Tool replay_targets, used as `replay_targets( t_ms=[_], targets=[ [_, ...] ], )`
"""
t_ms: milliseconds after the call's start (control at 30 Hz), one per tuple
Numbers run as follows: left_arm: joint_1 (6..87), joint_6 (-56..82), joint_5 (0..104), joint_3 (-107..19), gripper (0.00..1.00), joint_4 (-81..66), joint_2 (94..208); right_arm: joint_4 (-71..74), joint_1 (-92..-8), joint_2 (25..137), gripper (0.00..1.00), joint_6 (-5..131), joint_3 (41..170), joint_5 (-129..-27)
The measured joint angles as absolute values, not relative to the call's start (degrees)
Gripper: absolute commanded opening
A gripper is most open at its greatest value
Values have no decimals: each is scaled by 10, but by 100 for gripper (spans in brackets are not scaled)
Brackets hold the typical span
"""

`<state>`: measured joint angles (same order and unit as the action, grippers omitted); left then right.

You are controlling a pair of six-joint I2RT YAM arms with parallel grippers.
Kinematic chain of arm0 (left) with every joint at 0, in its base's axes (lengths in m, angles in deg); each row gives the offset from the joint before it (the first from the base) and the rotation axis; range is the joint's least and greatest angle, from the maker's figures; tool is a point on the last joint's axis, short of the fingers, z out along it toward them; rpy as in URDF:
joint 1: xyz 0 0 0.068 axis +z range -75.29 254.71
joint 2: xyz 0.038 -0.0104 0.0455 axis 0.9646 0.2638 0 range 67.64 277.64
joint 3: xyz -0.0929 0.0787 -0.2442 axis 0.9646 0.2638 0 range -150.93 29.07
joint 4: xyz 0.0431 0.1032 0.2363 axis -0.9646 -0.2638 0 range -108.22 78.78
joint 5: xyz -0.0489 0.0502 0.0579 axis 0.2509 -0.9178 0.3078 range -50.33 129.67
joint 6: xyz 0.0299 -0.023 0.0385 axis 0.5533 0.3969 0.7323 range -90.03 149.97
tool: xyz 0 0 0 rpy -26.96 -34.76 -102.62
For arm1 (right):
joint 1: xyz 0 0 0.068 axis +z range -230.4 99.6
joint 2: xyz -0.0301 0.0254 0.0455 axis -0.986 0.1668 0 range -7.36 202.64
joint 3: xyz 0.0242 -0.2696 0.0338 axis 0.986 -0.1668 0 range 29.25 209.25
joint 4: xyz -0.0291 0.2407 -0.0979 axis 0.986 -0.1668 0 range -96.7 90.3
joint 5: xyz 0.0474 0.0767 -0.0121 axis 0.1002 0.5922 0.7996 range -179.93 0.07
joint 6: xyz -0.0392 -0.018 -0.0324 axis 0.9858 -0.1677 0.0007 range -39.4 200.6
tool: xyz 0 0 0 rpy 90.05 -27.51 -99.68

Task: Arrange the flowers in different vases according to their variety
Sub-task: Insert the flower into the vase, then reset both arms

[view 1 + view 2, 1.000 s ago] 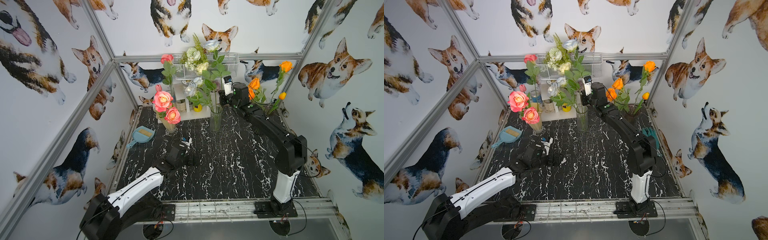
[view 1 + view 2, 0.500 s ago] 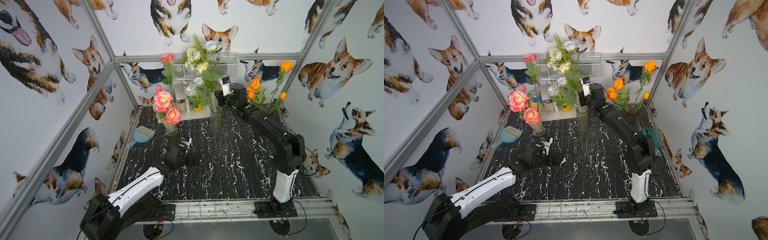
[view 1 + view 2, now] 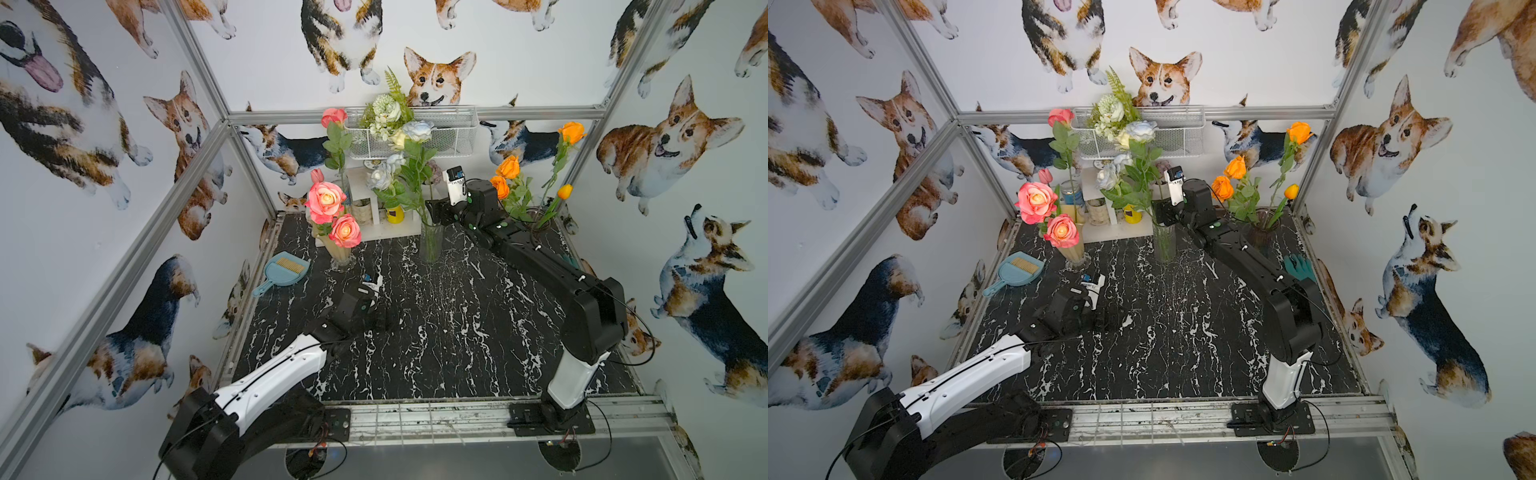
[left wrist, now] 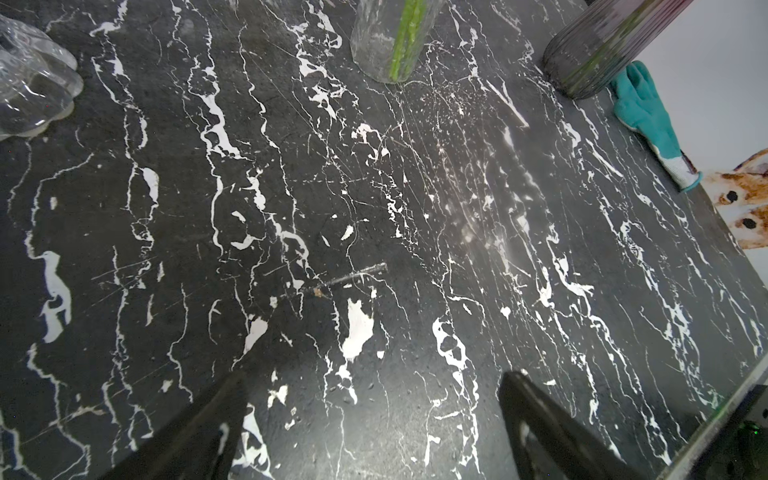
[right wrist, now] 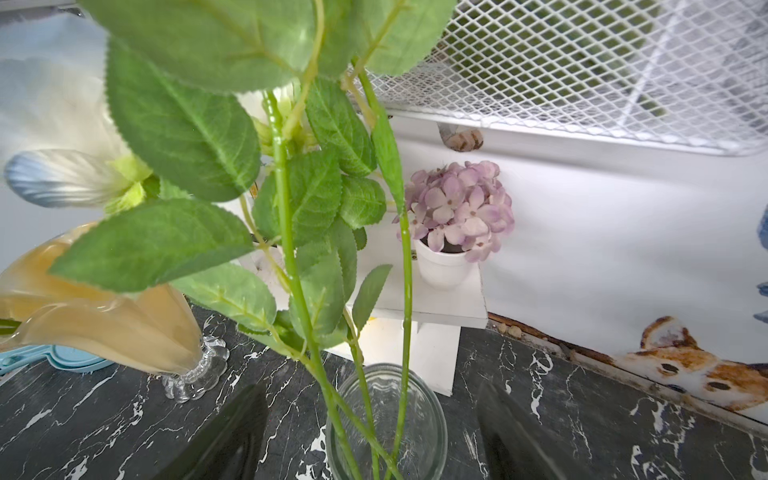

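right gripper (image 5: 368,395) spread, holding nothing: pale roses (image 3: 417,130), upper centre, stand in glass vase (image 3: 430,245) with their kind. left gripper (image 4: 374,378) spread, empty.

The left arm (image 3: 270,374) and right arm (image 3: 590,316) each have white lower links, black joints and thin black cables.

Black marble table (image 3: 1183,340) bears cream vase (image 3: 1075,253), clear vase (image 3: 1165,245), purple vase (image 3: 1260,237) across upper centre; dustpan (image 3: 1021,270) left; glove (image 3: 1299,268) right.

No legible text, label, brand, number or sign anywhere in these views.
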<state>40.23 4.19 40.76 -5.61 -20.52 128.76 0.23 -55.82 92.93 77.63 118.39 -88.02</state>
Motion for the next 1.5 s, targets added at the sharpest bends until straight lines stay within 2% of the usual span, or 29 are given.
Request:
replay_targets(
  t_ms=[267,400,667,900,1233,1500],
  targets=[
    [402,46,360,-59,100,-205,1278,12,-558,831,89,765,1070,-854],
    [402,55,314,-59,100,-205,1274,6,-558,775,99,764,1008,-836],
    [407,75,208,-19,100,-160,1253,1,-568,668,100,753,837,-823],
    [446,136,163,-7,100,-100,1249,20,-645,580,100,732,725,-828],
    [539,227,207,38,100,15,1263,80,-705,538,100,716,625,-958],
    [609,245,254,77,100,100,1290,256,-718,533,100,734,467,-1048]
  ],
)
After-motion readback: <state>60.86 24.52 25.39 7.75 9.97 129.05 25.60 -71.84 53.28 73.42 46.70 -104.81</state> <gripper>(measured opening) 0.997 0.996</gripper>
